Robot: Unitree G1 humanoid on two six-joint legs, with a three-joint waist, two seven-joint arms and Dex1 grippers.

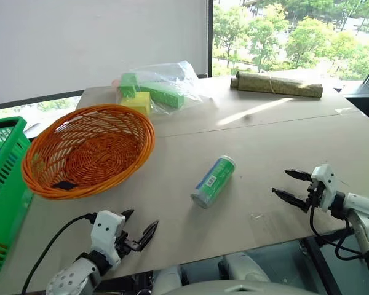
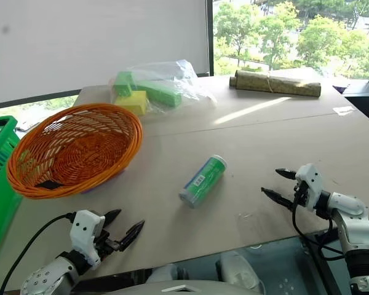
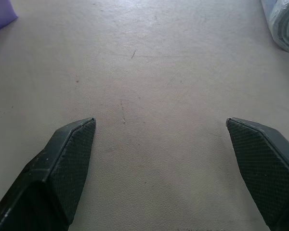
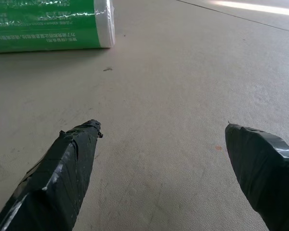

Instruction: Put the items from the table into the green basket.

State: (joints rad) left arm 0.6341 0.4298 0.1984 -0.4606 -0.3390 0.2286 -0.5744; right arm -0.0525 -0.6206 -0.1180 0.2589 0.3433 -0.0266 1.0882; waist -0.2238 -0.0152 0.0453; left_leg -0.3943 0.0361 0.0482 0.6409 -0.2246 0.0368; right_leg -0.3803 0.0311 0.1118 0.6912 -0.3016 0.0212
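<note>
Both grippers hover with fingers spread wide and holding nothing above the table (image 1: pixel 283 141), a light-tan board with a thin seam running across it. Between them, nearer the right gripper (image 1: pixel 290 184), the green-wrapped roll of plastic bags lies on its side, one silver end toward the robot and its blue-white label facing up. The right gripper sits well to the roll's right, its black fingertips aimed leftward at it and slightly down; in the right wrist view the roll (image 4: pixel 48 24) rests just beyond the open fingers, off toward one side and apart from them. The left gripper (image 1: pixel 139 228) hangs at the table's near edge, angled forward and to the right, with the roll well ahead and to its right. In the left wrist view a purple corner, likely the tissue pack (image 3: pixel 1 14), peeks in at the frame edge on the bare board. The green basket (image 1: pixel 3 190) stands at the table's left edge, beside the orange wicker basket (image 1: pixel 89 150). Farther back lie a clear bag of green and yellow blocks (image 1: pixel 155 89) and a rolled mat (image 1: pixel 277 84).
</note>
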